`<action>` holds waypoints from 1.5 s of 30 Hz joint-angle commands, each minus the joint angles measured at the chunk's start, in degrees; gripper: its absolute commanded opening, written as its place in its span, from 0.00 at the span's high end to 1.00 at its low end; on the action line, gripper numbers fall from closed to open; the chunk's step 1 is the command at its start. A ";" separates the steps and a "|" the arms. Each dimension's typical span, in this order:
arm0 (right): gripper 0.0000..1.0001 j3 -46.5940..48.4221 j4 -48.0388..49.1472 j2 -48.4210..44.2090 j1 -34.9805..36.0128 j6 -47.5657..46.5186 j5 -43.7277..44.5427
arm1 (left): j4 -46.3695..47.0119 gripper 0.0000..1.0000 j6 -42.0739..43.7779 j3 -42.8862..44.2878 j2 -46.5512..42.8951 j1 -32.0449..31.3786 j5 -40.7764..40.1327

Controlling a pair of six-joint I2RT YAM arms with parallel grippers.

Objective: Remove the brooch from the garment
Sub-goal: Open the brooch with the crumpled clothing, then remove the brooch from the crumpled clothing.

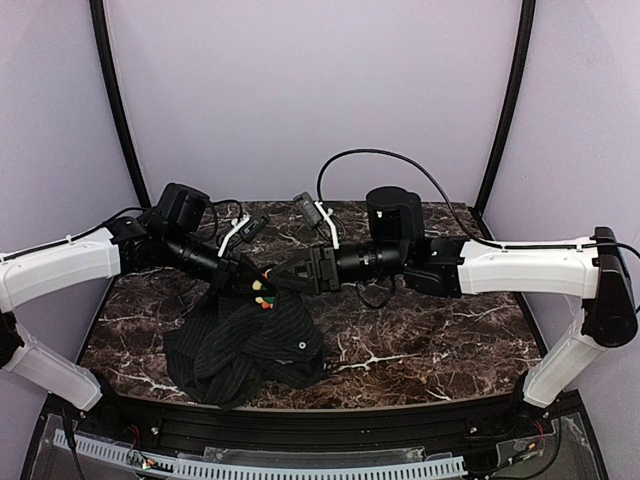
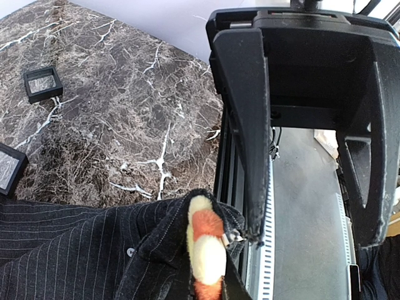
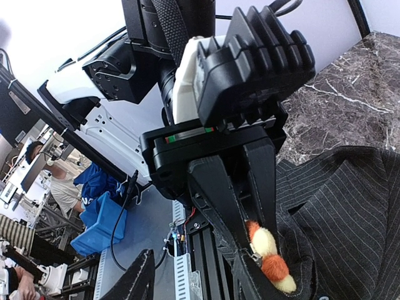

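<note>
Dark marble tabletop (image 1: 430,330) under pale lilac walls (image 1: 300,90). Small black square box (image 2: 42,84) lying flat on it; second box (image 2: 7,169) nearby, cut by frame edge.

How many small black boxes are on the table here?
2, in the left wrist view: upper box on bare marble, lower box cut off at the left edge. Others may be hidden.
</note>
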 commanded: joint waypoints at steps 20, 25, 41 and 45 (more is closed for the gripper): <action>0.46 2.50 4.26 -3.45 0.89 0.68 -0.49 | 1.32 0.99 -0.33 -0.52 -1.67 0.16 0.72; 0.30 -1.35 4.36 -9.87 0.71 -1.45 3.71 | 1.28 0.99 -0.25 -0.40 -1.80 0.26 0.28; 0.16 -7.60 -4.93 -4.68 6.82 -6.27 21.95 | 2.25 0.99 -0.75 -0.69 -3.09 2.38 0.07; 0.21 -9.13 -4.42 -3.48 7.76 -5.83 23.82 | 2.48 0.99 -0.74 -0.74 -2.84 2.54 0.03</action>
